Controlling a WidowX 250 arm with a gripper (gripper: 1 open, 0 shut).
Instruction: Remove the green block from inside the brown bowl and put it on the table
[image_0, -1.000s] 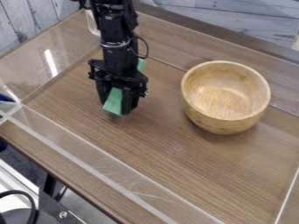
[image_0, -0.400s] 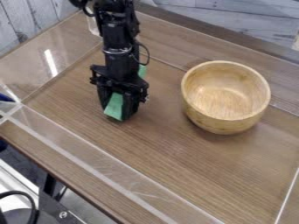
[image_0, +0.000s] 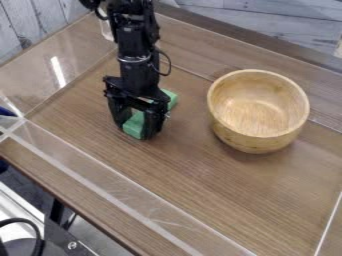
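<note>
Camera view, from above and to one side of the workspace: we count one robot arm, one gripper (image_0: 139, 122), one green block (image_0: 136, 125), one brown bowl (image_0: 258, 109) and one table (image_0: 201, 180). We see the black arm descend from the top of the frame and end in the gripper, which points straight down at the tabletop. Its two dark fingers (image_0: 119, 113) stand on either side of the green block, and the jaws look spread; whether they still touch the block's sides we cannot tell at this size. The green block lies low on the table between the fingers, partly hidden by them, so we see only a short stretch of bright green. The brown bowl sits well apart, to the right of the gripper in the frame; it is round, light tan and thick-walled, and its interior shows only wood grain. The table is a brown wood-grain surface with long plank streaks running diagonally. Clear acrylic walls (image_0: 54, 140) edge it, and we note a bright reflection on the left pane. Beyond the far wall we see pale planks (image_0: 267, 22) at upper right. At lower left, outside the enclosure, we make out dark cables (image_0: 19, 235) and a light floor.
</note>
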